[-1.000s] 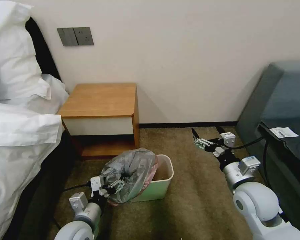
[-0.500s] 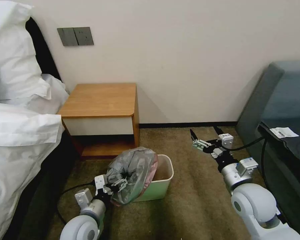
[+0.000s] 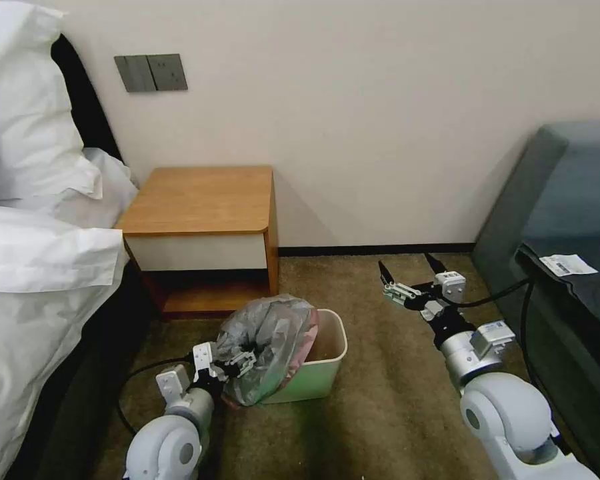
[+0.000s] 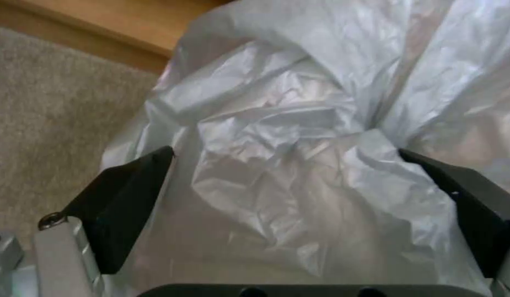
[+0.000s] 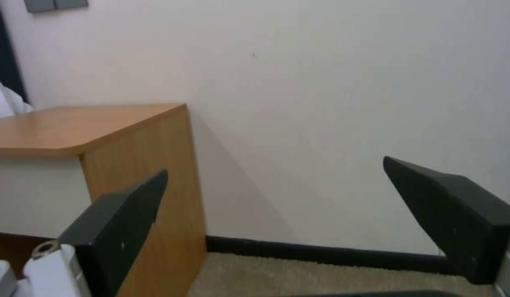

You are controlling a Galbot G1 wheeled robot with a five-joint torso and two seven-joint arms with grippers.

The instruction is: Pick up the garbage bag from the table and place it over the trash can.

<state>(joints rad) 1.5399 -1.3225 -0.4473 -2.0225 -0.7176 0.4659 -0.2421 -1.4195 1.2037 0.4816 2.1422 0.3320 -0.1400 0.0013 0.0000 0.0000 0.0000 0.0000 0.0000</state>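
Grey crinkly garbage bag (image 3: 267, 347) bunched over trash can (image 3: 327, 363) rim, pressed between spread left end effector (image 3: 237, 365) fingers; right end effector (image 3: 410, 277) wide open, empty, above carpet.

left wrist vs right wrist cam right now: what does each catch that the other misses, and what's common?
Left wrist view alone: the garbage bag, crumpled between the open fingers of the left gripper. Right wrist view alone: the wall with its black skirting, the table top and side panel, and the open, empty right gripper. Both share: carpet, orange-brown wood of the table, and a pair of spread black fingers.
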